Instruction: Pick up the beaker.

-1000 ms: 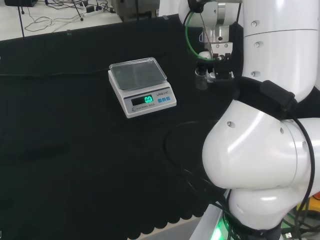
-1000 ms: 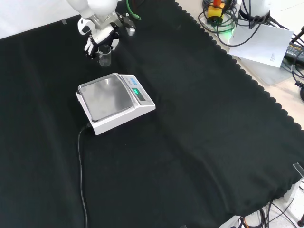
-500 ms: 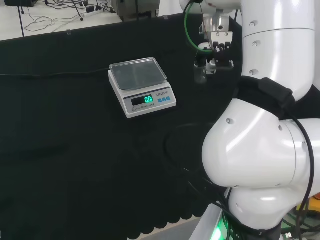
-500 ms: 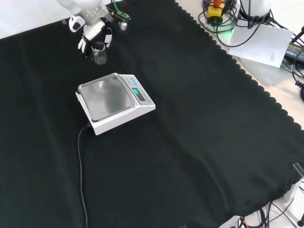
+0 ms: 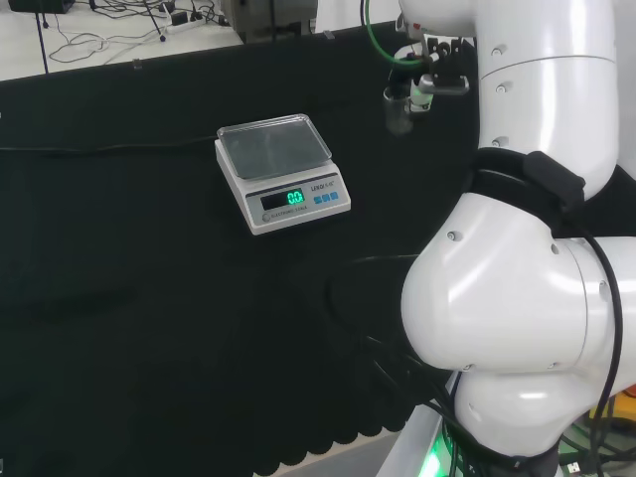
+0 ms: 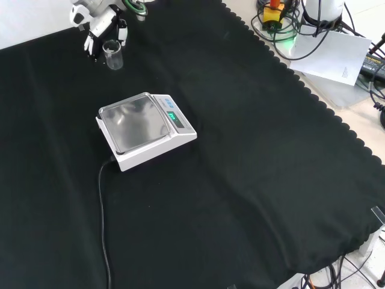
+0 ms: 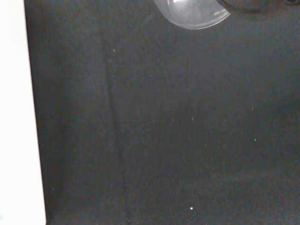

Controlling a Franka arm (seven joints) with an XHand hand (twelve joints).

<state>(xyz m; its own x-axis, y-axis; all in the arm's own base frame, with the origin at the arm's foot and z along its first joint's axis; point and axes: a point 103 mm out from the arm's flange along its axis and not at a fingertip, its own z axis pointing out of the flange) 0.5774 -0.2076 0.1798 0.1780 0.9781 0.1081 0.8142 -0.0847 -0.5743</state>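
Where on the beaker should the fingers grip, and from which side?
Grip the beaker round its straight side wall, coming in tilted from above, as the hand does now. It is upright, open-topped and clear, so a wrap round the wall probably suits better than a rim pinch.

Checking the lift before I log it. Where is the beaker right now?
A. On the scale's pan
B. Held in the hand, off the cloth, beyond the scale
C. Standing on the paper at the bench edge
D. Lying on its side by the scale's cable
B: the beaker sits upright in the hand, away from the scale, whose pan is bare.
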